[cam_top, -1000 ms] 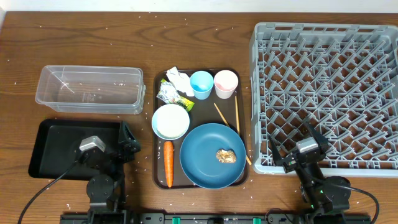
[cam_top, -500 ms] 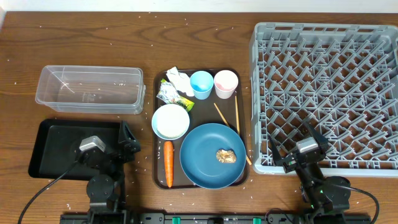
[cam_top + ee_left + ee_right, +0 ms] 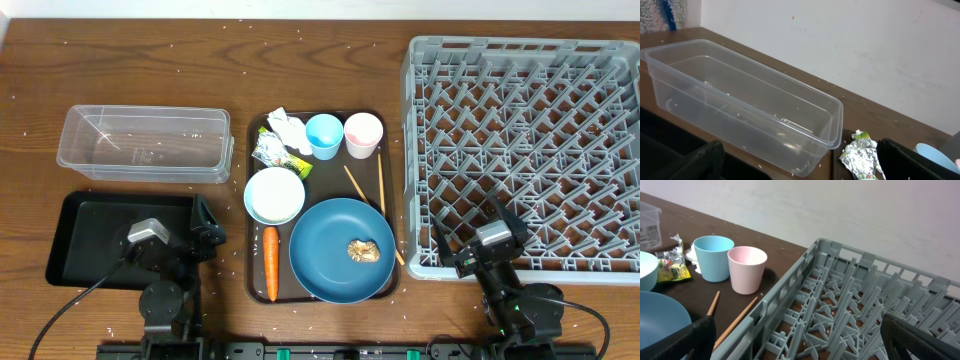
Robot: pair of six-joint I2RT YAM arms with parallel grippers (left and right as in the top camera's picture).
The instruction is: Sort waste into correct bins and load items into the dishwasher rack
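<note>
Left gripper (image 3: 211, 232) and right gripper (image 3: 467, 219) both gaped empty either side of the brown tray (image 3: 326, 180), on which lay paper (image 3: 288, 127), wrapper (image 3: 268, 148), carrot (image 3: 270, 263), a lump (image 3: 362, 250) on the plate (image 3: 325, 255), blue cup (image 3: 324, 135), pink cup (image 3: 362, 134), bowl (image 3: 274, 195) and chopsticks (image 3: 380, 185); tub (image 3: 145, 145) and black tray (image 3: 88, 235) sat left of it, rack (image 3: 520, 150) right.

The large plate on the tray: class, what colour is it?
The plate is plain blue, with no pattern. The overhead view shows it best.

Brown lump (image 3: 362, 250) on blue plate (image 3: 320, 240), carrot (image 3: 270, 263) alongside
</note>
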